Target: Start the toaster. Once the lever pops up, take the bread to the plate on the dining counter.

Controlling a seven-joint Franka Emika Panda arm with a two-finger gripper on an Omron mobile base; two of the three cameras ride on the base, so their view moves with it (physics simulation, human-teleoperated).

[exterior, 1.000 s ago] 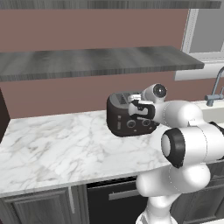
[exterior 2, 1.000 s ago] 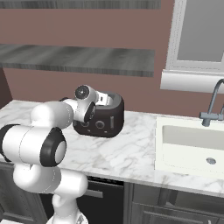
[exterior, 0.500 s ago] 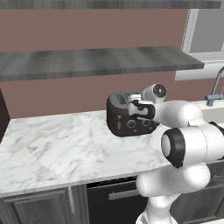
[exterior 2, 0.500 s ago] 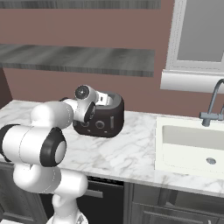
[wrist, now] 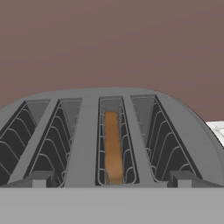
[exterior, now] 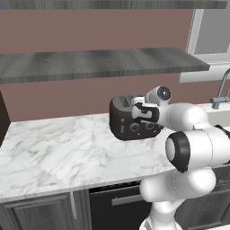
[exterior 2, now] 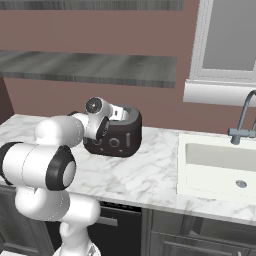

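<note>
Marble counter (exterior: 54,152) runs under a grey shelf (exterior: 90,63) beside one sink (exterior 2: 220,165). One toaster (exterior: 130,121) stands there; one bread (wrist: 113,146) sits in its third of four slots. Gripper (exterior: 140,110) jaws spread apart above it.

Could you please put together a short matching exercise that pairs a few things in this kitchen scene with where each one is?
Things:
1. bread
2. toaster
3. sink
4. shelf

Places:
A. set into the counter under the tap
B. on the wall above the counter
C. down in one toaster slot
D. on the marble counter by the wall

Pairs: 1-C, 2-D, 3-A, 4-B
</note>
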